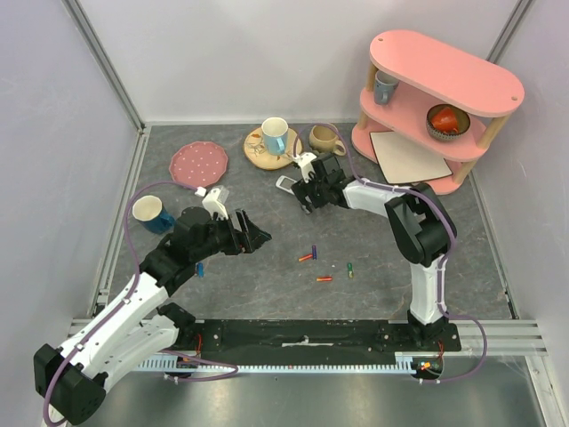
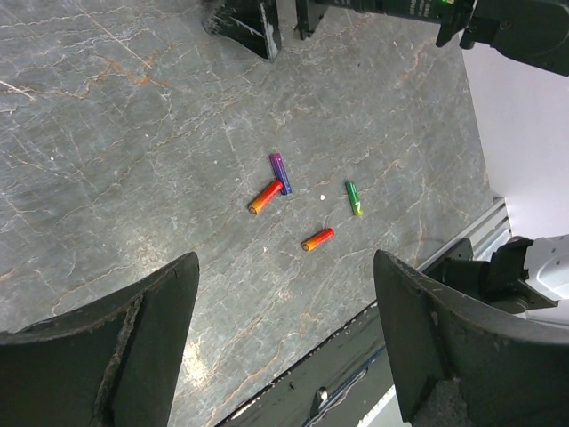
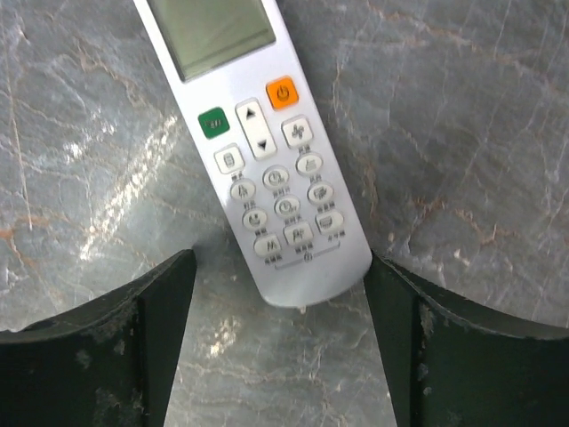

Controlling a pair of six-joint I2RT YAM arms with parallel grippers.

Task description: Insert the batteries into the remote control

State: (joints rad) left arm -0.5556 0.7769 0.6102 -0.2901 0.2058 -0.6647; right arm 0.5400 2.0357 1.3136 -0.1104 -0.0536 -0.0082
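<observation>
The grey, marble-patterned table [image 1: 267, 294] fills the scene, with a pink tiered shelf [image 1: 444, 67] at its far right corner. The shelf carries a flat beige board [image 1: 407, 156] on its lowest level, a dark bowl [image 1: 447, 122] with something red in it, and a small cup [image 1: 385, 86]. The left gripper [image 2: 286, 285] hangs above bare table to the left of centre, jaws spread wide and holding nothing. The right gripper [image 3: 280, 276] reaches towards the far middle of the table with its jaws apart. One finger stands on each side of the near end of the remote control [image 3: 267, 169], with a gap showing on only one side. Along the far edge lie a pink dotted plate [image 1: 198, 162], a round wooden plate [image 1: 258, 156] bearing a pale blue mug [image 1: 274, 135], and a tan mug [image 1: 324, 140] just beside it. A blue mug [image 1: 151, 213] stands near the left wall. The remote control lies flat and face up on the table, just in front of the wooden plate. Its screen points away from the right wrist camera and its button end lies between the fingers. The batteries lie loose near the table's centre, well apart from the remote. A red-orange battery [image 2: 265, 197] touches a purple battery [image 2: 280, 173] at one end to form a V. A green battery [image 2: 354, 197] and another red battery [image 2: 317, 238] lie near them, each by itself.
</observation>
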